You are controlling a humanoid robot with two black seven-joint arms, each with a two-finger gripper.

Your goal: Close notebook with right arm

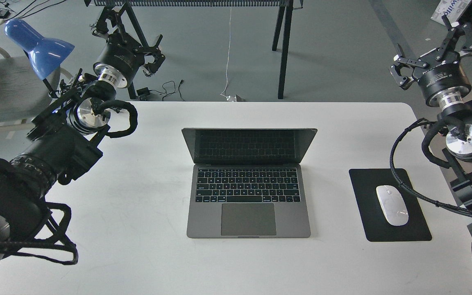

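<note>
At far left, a blue lamp (39, 45) stands beside the left arm, whose end effector (131, 24) hangs beyond the desk (137, 254) edge; its fingers are spread wide. The notebook (248, 200) lies at desk centre, lid raised and tilted back, dark screen facing the robot. The lid is judged rigid, thin metal on a stiff hinge; contact belongs on its top edge, pushing forward and down, gently, since the screen is fragile. Further right, a white mouse (391, 205) rests on a black mouse pad (363, 184). The right end effector (430, 43) hovers well apart, fingers spread wide, holding nothing
</note>
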